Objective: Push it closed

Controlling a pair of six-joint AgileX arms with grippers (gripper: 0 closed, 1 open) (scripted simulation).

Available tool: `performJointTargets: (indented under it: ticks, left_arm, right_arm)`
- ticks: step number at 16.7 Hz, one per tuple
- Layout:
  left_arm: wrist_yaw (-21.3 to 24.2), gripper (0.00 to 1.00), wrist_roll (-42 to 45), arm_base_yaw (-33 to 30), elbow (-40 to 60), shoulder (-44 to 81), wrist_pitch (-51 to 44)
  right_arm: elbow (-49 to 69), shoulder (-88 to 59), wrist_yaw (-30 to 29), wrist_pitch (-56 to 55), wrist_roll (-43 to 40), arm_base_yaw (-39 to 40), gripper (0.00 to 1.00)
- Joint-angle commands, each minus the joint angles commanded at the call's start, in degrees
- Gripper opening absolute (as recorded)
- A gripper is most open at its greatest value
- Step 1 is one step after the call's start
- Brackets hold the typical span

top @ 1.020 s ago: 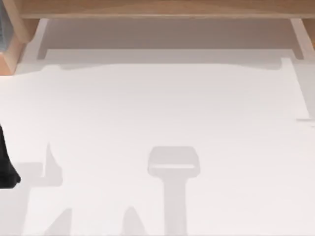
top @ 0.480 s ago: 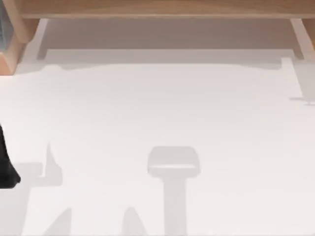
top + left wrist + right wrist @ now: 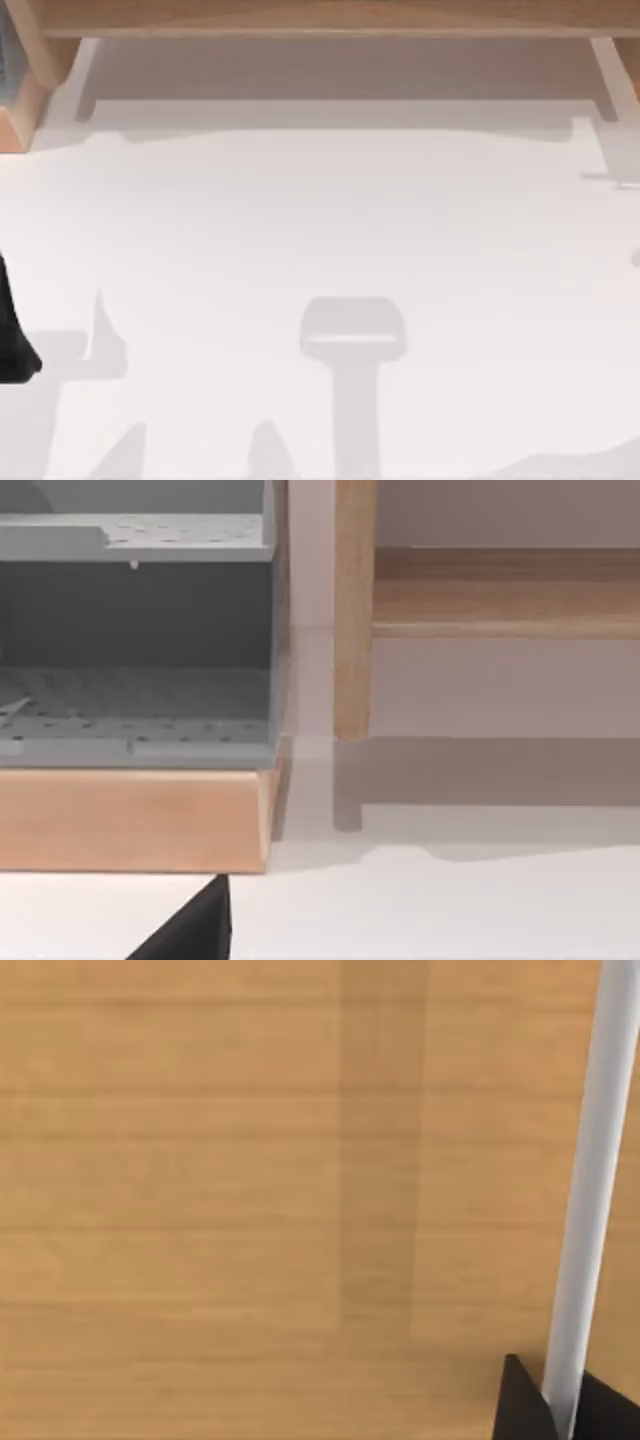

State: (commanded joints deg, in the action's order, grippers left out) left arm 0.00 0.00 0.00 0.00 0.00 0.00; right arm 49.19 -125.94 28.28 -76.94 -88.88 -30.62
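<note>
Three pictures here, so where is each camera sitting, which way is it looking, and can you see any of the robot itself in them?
Top view: above, looking down on the white table and a wooden frame; left arm at the left edge.
Left wrist view: on the left arm, facing a grey shelf unit on a wooden base; dark claw tip.
Right wrist view: on the right arm, close to a wooden panel and white bar; dark claw tips.
Shared: top and left wrist views both show the frame.

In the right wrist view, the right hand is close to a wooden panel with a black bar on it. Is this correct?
The bar is white, not black; the right wrist view shows it. The right hand is indeed close to the wooden panel. The left arm sits at the table's left edge.
</note>
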Motion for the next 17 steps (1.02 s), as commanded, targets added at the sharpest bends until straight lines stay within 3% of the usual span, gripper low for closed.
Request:
performJointTargets:
  ticks: [10, 17]
  left_arm:
    - [0.0, 1.0, 0.0, 0.0, 0.0, 0.0, 0.0]
    - [0.0, 1.0, 0.0, 0.0, 0.0, 0.0, 0.0]
  right_arm:
    - [7.4, -3.1, -2.6, 4.6, 0.0, 2.3, 0.0]
    - [20.3, -8.8, -5.4, 11.6, 0.0, 5.2, 0.0]
